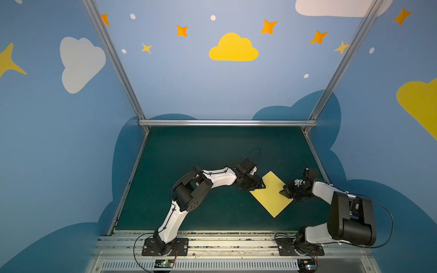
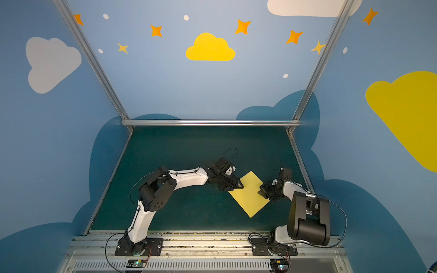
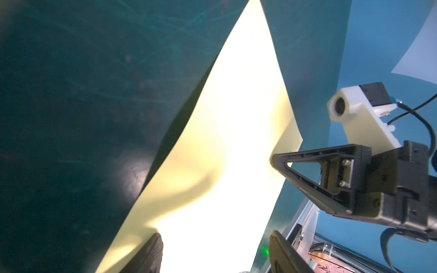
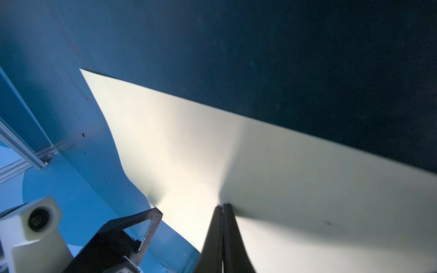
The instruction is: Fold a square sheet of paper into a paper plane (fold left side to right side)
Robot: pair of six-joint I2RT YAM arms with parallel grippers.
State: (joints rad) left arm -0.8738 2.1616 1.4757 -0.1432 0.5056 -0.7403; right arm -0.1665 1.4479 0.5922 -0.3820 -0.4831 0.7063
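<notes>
The square sheet of paper (image 1: 272, 196) (image 2: 248, 198) is pale yellow and lies corner-on on the dark green mat, right of centre. No paper plane is in view. My left gripper (image 1: 260, 185) (image 2: 237, 185) is at the sheet's left edge. It is open, and in the left wrist view the paper (image 3: 224, 141) shows between its fingers (image 3: 153, 253). That edge curves up off the mat. My right gripper (image 1: 283, 192) (image 4: 223, 205) is shut, and its tips rest on the sheet (image 4: 260, 165) near the right edge. I see no paper between its jaws.
The green mat (image 1: 189, 165) is bounded by an aluminium rail at the back (image 1: 227, 123) and slanted rails on both sides (image 1: 315, 156). Painted blue walls rise behind them. Both arm bases are bolted to the front rail (image 1: 212, 243).
</notes>
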